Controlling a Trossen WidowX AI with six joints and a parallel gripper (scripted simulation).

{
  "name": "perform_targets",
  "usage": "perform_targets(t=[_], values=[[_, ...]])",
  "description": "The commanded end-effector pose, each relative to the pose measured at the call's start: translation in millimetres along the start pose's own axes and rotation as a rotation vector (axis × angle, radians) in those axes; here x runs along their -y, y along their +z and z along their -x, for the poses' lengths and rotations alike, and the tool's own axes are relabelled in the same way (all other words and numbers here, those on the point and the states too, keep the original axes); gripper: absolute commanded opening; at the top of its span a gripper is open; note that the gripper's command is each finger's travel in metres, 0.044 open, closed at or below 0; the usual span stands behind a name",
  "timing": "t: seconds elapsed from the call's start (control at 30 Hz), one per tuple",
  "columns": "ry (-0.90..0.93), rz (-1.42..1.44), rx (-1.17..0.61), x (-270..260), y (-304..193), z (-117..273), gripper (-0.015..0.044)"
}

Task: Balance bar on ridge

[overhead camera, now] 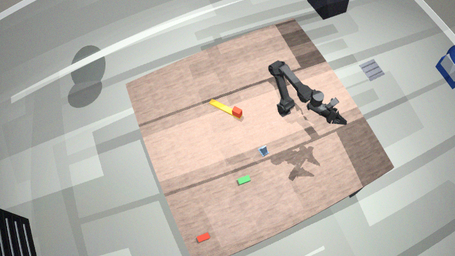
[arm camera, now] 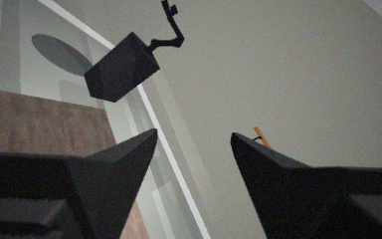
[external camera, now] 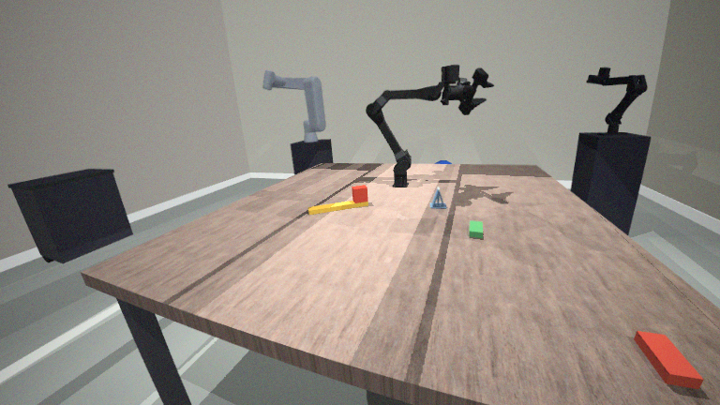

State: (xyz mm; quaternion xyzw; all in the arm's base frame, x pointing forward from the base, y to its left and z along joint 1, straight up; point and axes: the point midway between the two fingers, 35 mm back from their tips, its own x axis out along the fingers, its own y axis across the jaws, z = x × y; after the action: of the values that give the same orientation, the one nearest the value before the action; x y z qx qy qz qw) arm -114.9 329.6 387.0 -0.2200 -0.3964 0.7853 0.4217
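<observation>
The yellow bar [overhead camera: 219, 105] [external camera: 330, 208] lies on the table, with a red cube [overhead camera: 237, 112] [external camera: 360, 193] on its end nearer the arm's base. The ridge, a small blue triangular piece [overhead camera: 263, 150] [external camera: 438, 200], stands apart from the bar with nothing on it. My gripper [overhead camera: 345, 122] [external camera: 488, 92] [arm camera: 194, 134] is open and empty. It is held high above the table on the far side of the arm's base from the bar, pointing away from both bar and ridge. Neither bar nor ridge shows in the wrist view.
A green block [overhead camera: 244, 179] [external camera: 476, 229] lies on the table [overhead camera: 188, 159] [external camera: 297, 283] [arm camera: 50, 124] near the ridge. A red flat block [overhead camera: 203, 237] [external camera: 667, 359] lies near a table corner. Other arms on dark pedestals stand beyond the table.
</observation>
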Motion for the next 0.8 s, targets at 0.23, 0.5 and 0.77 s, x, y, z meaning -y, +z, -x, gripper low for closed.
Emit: perform_targets(t=[0.23, 0.5, 0.77], values=[[-0.069, -0.146, -0.186, 28.7, -56.4, 13.6, 0.0315], [-0.118, -0.27, -0.34, 44.1, -102.7, 28.6, 0.0315], [-0.18, -0.396, -0.475, 57.4, -144.7, 51.1, 0.0315]])
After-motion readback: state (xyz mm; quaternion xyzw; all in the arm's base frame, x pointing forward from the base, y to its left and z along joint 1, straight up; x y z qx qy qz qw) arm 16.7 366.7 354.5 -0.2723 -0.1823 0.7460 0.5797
